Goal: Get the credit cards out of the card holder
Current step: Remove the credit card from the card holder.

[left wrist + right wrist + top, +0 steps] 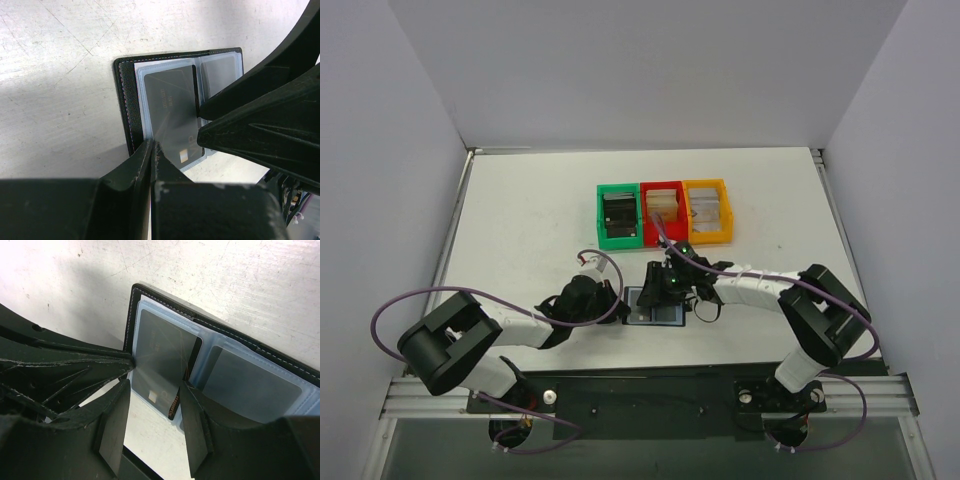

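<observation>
The black card holder [642,298] lies open on the table, its glossy grey-blue pockets up. In the left wrist view [125,95] a dark grey credit card [170,105] sits in the near pocket and a second card [220,75] in the other. My left gripper [152,145] is shut, its tips resting on the holder's edge by the first card's corner. My right gripper [155,387] is open and straddles the lower end of that card [160,350], which juts a little past the pocket's rim. The second card [250,385] lies beside it.
A green bin [618,238], a red bin [663,234] and a yellow bin [708,235] holding stacks stand in a row behind the holder. Both arms crowd the holder, the right gripper's fingers [240,125] close to the left one's.
</observation>
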You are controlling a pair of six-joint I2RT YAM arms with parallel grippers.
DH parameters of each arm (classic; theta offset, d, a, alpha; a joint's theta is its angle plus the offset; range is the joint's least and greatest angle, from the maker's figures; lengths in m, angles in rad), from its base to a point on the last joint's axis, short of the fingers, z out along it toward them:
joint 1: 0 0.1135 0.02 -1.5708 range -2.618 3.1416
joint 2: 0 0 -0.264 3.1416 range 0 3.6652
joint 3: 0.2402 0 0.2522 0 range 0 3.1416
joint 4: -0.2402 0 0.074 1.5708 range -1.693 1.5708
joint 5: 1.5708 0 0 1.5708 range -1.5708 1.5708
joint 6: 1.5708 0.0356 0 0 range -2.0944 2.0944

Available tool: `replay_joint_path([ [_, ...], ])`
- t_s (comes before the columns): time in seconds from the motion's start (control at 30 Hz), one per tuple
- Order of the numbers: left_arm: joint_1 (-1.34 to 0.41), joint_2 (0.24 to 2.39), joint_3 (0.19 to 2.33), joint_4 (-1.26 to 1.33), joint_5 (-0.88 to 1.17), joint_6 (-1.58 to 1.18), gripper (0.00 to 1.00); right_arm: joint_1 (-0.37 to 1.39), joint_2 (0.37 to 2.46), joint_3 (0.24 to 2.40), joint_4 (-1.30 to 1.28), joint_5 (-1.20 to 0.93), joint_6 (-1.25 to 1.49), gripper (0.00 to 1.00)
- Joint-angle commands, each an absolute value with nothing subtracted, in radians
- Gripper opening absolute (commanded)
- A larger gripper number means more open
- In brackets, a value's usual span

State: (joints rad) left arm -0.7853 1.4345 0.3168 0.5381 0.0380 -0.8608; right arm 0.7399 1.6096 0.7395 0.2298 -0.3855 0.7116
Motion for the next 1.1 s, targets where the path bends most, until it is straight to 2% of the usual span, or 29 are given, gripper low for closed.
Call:
replay_joint_path([
  [0.0, -0.792, 1.440, 0.316, 0.526, 0.011, -0.857, 0.09, 0.735, 1.566, 0.718, 0.235, -0.348, 0.718, 0.41],
  [0.4, -0.792, 1.440, 0.318, 0.526, 0.012, -0.857, 0.09, 0.736, 1.565, 0.715, 0.244, -0.356, 0.719, 0.41],
  [1.07, -0.802, 1.468, 0.327, 0.552, 0.017, -0.861, 0.09, 0.723, 1.557, 0.654, 0.432, -0.466, 0.795, 0.41],
])
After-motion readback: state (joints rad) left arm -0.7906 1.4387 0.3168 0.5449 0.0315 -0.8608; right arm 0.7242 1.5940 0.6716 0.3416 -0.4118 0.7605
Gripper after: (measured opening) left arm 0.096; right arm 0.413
